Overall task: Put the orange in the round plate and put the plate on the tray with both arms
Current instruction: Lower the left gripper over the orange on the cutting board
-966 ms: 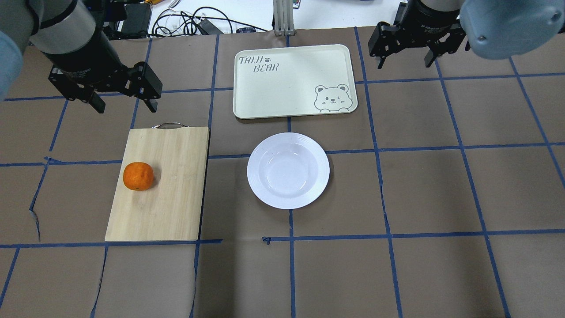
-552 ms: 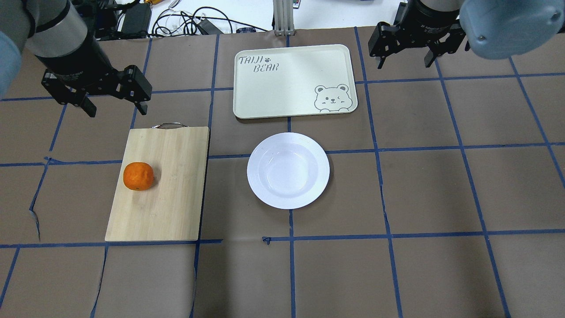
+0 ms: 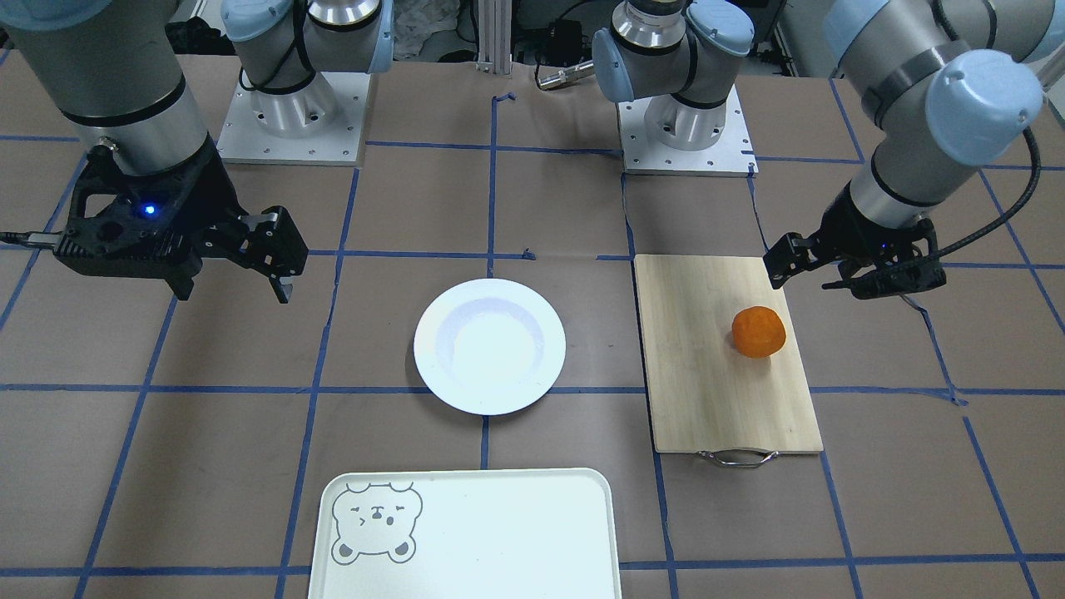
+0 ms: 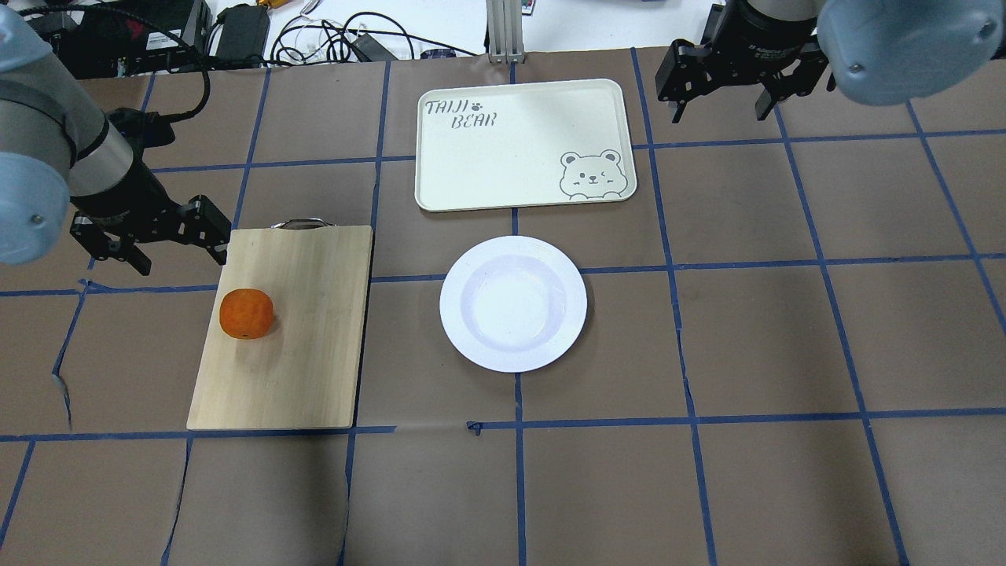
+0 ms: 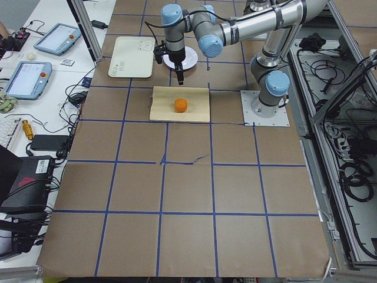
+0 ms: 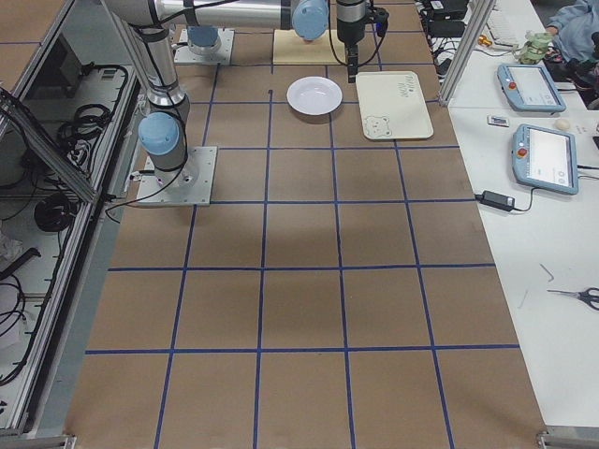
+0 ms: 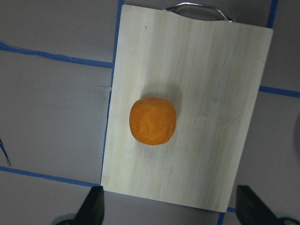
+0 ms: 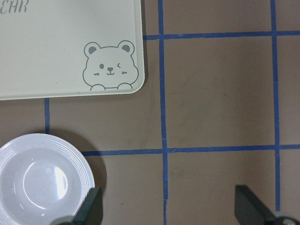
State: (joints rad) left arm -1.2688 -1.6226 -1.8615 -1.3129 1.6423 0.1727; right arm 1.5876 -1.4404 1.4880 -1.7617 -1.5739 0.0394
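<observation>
arms, right arm [image 3: 116, 83] at upper left, left arm [image 3: 894, 125] at upper right: grey-silver tubular links with light-blue joint caps [image 3: 982, 104]. grippers: black, two-finger. right gripper [image 3: 234, 293] carries a lit blue indicator [image 3: 150, 210]. a black cable [image 3: 1011, 218] loops from the left wrist to the left gripper [image 3: 844, 281]. bases: square silver mounting plates [image 3: 291, 137] with perimeter screws.

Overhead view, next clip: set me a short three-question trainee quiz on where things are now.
1. True or false: the orange lies in the round plate.
2. What does the tray hold? A the plate, B the orange, C nothing.
3. Which gripper hangs nearer the orange?
Key: 1 false, it lies on the bamboo cutting board; 2 C; 3 the left gripper.
</observation>
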